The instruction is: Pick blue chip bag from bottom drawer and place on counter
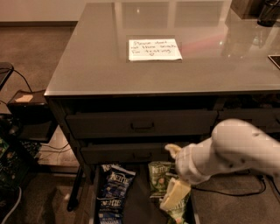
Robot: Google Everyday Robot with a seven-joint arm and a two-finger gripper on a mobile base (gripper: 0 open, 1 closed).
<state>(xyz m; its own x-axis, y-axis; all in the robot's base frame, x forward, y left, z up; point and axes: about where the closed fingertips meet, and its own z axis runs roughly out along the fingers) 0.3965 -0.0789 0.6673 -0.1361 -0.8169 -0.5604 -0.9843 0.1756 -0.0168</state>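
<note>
The blue chip bag lies flat in the left half of the open bottom drawer, below two closed drawers. My gripper hangs over the right half of the drawer. Its cream fingers are spread apart above a green chip bag, and it holds nothing. The blue bag is to the gripper's left and is not touched. The glossy grey counter above bears a white handwritten note.
My white arm reaches in from the right across the cabinet front. The two upper drawers have recessed handles. A dark box, cables and clutter stand on the floor to the left. A dark object sits at the counter's far right.
</note>
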